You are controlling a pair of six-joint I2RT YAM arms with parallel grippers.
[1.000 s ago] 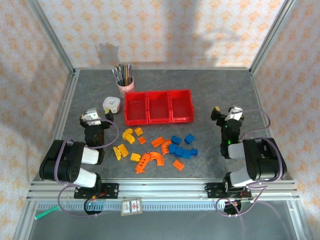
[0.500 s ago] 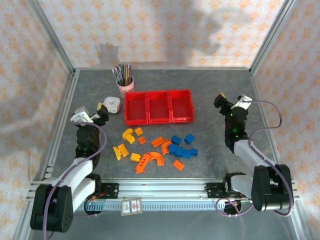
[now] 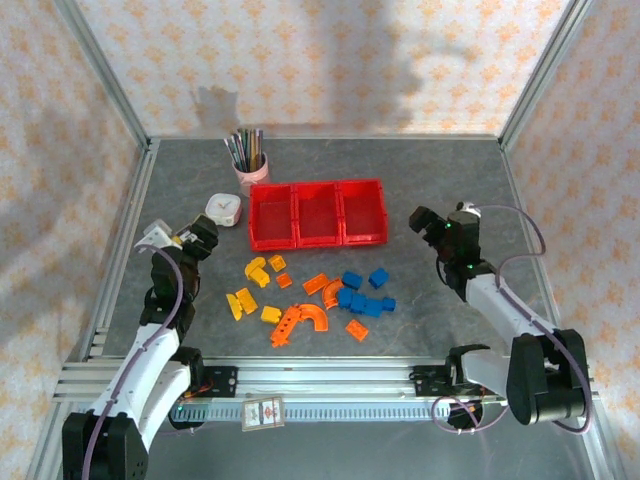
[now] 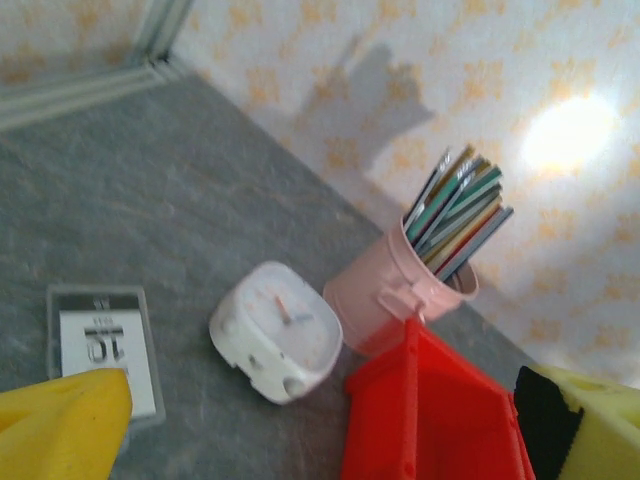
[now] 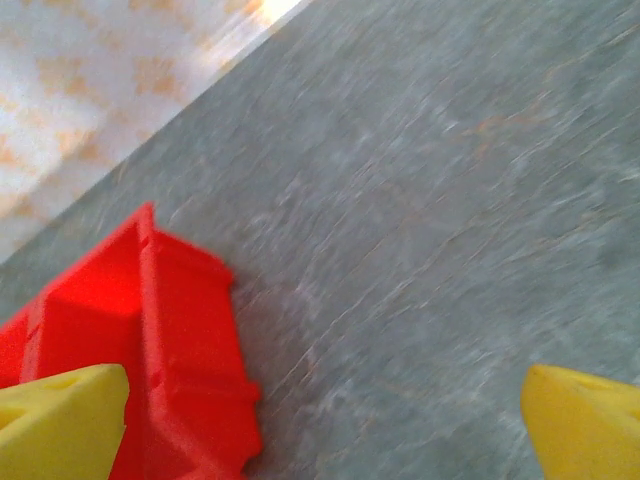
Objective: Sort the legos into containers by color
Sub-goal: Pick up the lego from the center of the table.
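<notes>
Flanking the containers [image 3: 300, 241] w/ bare table [image 3: 450, 165] beside, L gripper [image 3: 180, 238] & R gripper [image 3: 443, 221] gape wide, empty.

The 3 joined red containers [image 3: 296, 213] stand mid-surface with their tops open from above. A pink cup of pens [image 3: 250, 172] and a white clock [image 3: 224, 208] crowd their left rear corner, narrowing that approach. The legos [image 3: 312, 315] lie scattered in front, some tightly bunched. Bare surface [image 3: 440, 170] spreads to the right and behind.

The containers [image 5: 150, 340] are blurred and run off the right wrist view's lower left edge.
</notes>
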